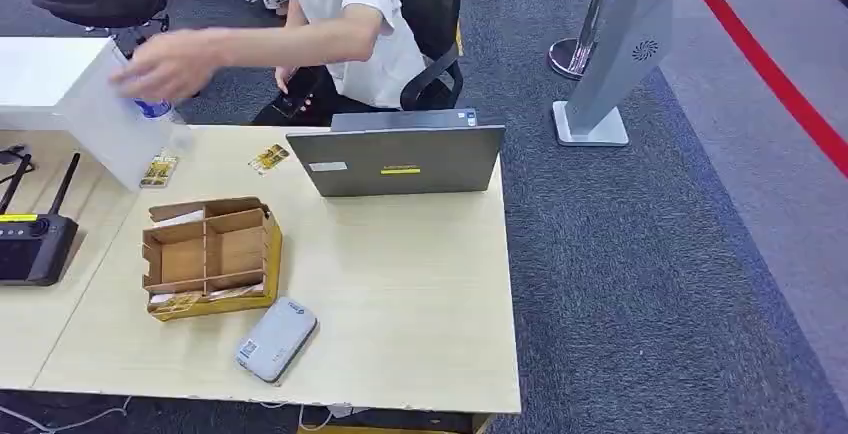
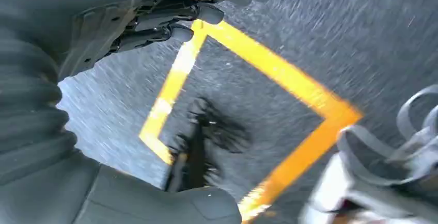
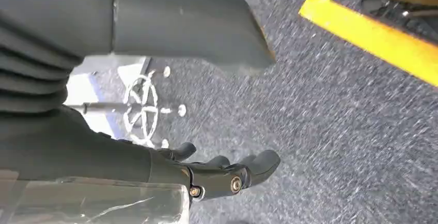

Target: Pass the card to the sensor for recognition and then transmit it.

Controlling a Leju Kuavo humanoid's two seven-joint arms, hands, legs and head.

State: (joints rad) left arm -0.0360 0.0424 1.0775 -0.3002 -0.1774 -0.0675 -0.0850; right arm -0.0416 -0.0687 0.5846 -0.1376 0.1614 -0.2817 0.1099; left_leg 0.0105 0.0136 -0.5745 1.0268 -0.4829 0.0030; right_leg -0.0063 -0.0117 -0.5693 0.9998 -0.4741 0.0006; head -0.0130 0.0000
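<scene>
My left hand [image 2: 170,12] and right hand [image 3: 217,170] hang loose over fuzzy grey carpet [image 3: 335,121], holding nothing. Small yellow paper cards [image 1: 268,159] lie upper left, above the rounded grey plastic sensor [image 1: 276,339].

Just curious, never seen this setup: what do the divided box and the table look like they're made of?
The divided box looks like plain brown wood or fibreboard, matte, with thin slotted walls. The table appears to be pale wood-look laminate; faint grain shows, but solid wood cannot be ruled out.
</scene>
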